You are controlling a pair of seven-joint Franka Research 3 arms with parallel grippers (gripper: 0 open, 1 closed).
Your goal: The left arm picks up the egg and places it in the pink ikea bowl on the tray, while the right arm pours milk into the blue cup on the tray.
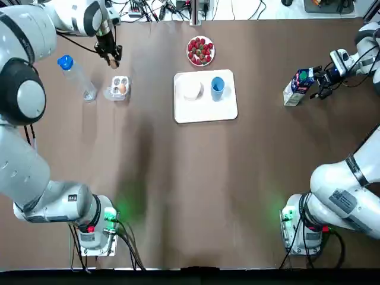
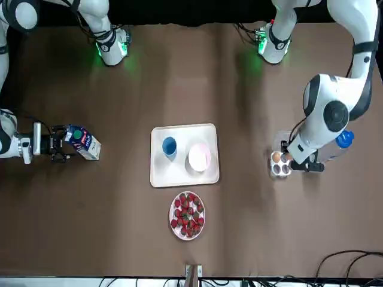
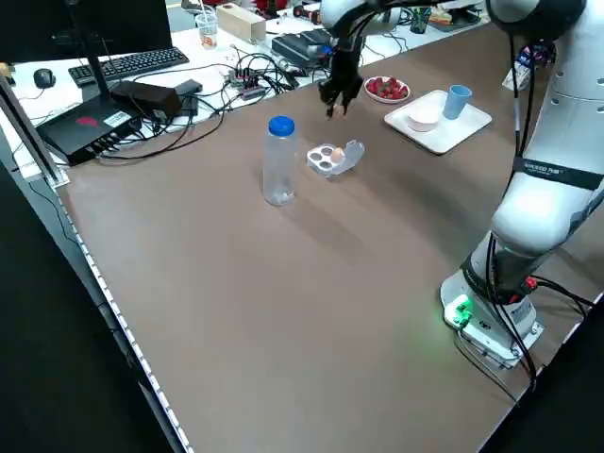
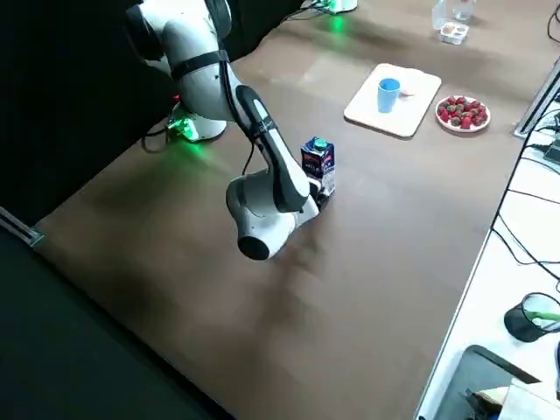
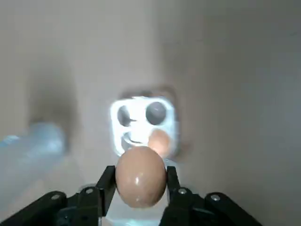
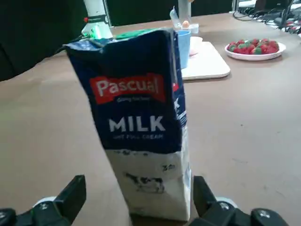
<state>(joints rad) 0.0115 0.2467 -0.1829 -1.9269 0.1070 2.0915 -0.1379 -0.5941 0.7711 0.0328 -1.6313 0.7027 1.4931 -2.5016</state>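
Note:
My left gripper (image 1: 111, 59) is shut on a brown egg (image 5: 140, 181) and hangs above the table, just beyond the clear egg carton (image 1: 118, 88). One more egg (image 1: 122, 88) lies in that carton. The white tray (image 1: 205, 111) in the middle holds the pale pink bowl (image 1: 192, 90) and the blue cup (image 1: 217, 86). At the far right stands the blue Pascual milk carton (image 1: 297, 86), upright. My right gripper (image 6: 136, 195) is open, with one finger on each side of the carton's base and a gap showing on both sides.
A plate of strawberries (image 1: 200, 51) sits just behind the tray. A water bottle (image 1: 77, 77) with a blue cap lies left of the egg carton. Cables and equipment run along the table's far edge.

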